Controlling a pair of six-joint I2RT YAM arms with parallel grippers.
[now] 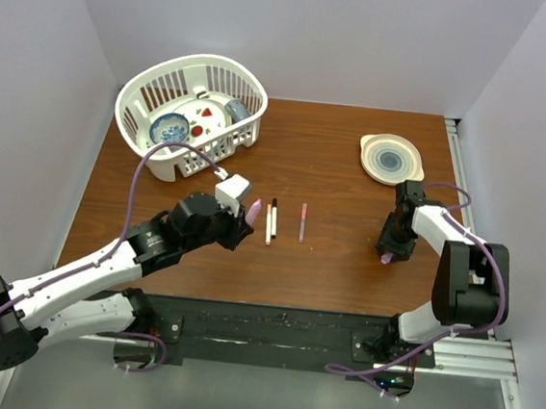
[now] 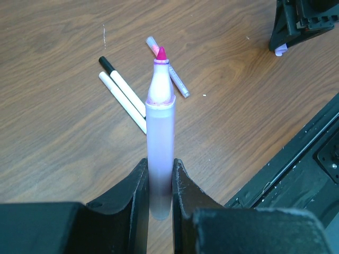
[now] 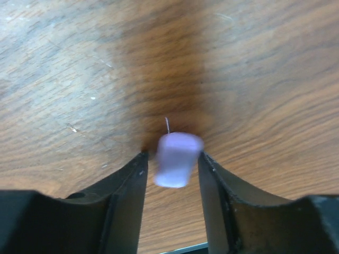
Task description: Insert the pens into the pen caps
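Observation:
My left gripper [image 1: 248, 218] is shut on a thick lilac pen [image 1: 255, 210], uncapped, its pink tip pointing away; in the left wrist view the pen [image 2: 160, 127] stands between the fingers of the gripper [image 2: 159, 165]. Two white pens [image 1: 270, 222] lie side by side on the table, one with a black cap, and a slimmer pinkish pen [image 1: 303, 221] lies right of them. My right gripper [image 1: 391, 251] is low over the table, open, with a lilac pen cap [image 3: 177, 159] between its fingers [image 3: 136, 174], a gap on the left side.
A white basket [image 1: 137, 104] with dishes stands at the back left. A pale plate [image 1: 391, 158] sits at the back right. The black base rail [image 1: 271, 325] runs along the near edge. The right gripper also shows in the left wrist view [image 2: 302, 24].

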